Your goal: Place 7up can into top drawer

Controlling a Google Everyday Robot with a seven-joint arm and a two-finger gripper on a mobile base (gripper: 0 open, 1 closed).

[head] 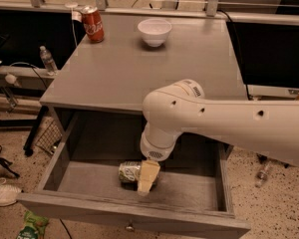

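The 7up can (129, 172), green and white with silver ends, lies on its side on the floor of the open top drawer (189, 189), left of centre. My gripper (145, 180) reaches down into the drawer from the thick white arm (209, 118) and sits at the can's right end, covering part of it. I cannot tell whether it grips the can. The drawer's small metal knob (129, 227) shows on the front panel.
On the grey cabinet top (119, 73) stand a red cola can (92, 24) at the back left and a white bowl (155, 32) at the back centre. A water bottle (48, 59) stands on a shelf to the left. Cables, shoes and a green packet lie on the floor.
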